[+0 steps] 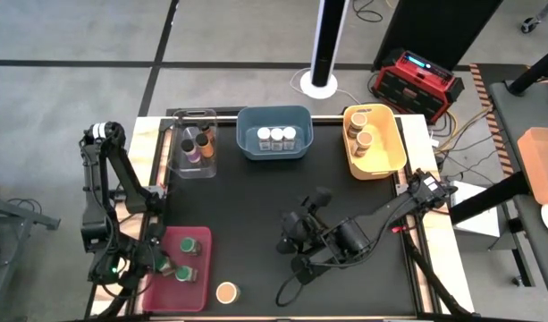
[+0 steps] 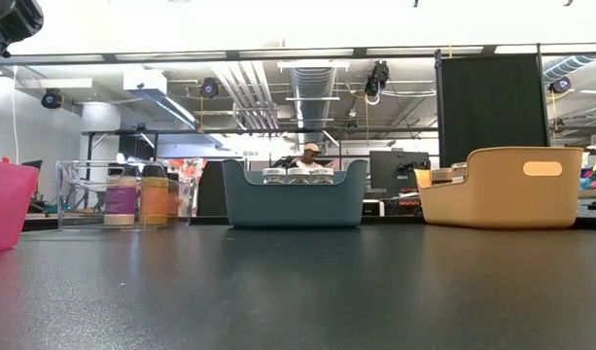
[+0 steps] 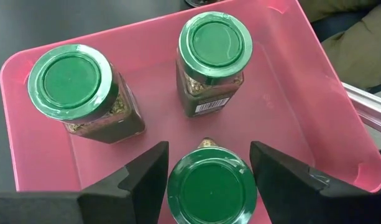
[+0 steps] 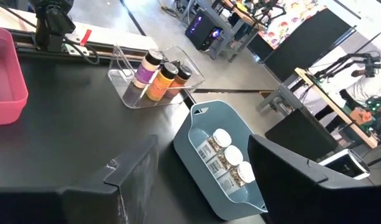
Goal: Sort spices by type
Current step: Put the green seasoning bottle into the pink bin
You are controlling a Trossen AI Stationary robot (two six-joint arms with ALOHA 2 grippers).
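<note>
Three green-lidded spice jars stand in the pink bin (image 3: pixel 283 106) at the table's near left corner. Two of them (image 3: pixel 69 81) (image 3: pixel 215 43) stand free on its floor. The third (image 3: pixel 210 190) sits between the fingers of my left gripper (image 3: pixel 209 146) (image 1: pixel 169 268), which is shut on it. A tan-lidded jar (image 1: pixel 226 292) stands upright on the table just right of the bin. My right gripper (image 4: pixel 202 180) (image 1: pixel 291 243) hangs open over the middle of the table, holding nothing. My left gripper pinches the nearest green-lidded jar between its two fingers, one on each side at the level of the lid (image 3: pixel 174 186). The fingers come from above, slanting down into the bin. The jar is upright; the lid hides whether its base rests on the bin floor.
Along the far edge stand a clear bin (image 1: pixel 180 161) with three dark-lidded jars, a blue bin (image 1: pixel 274 154) with three white-lidded jars (image 4: pixel 230 155), and a yellow bin (image 1: pixel 390 161) with brown-lidded jars. The black mat between the arms is bare but for the tan-lidded jar.
</note>
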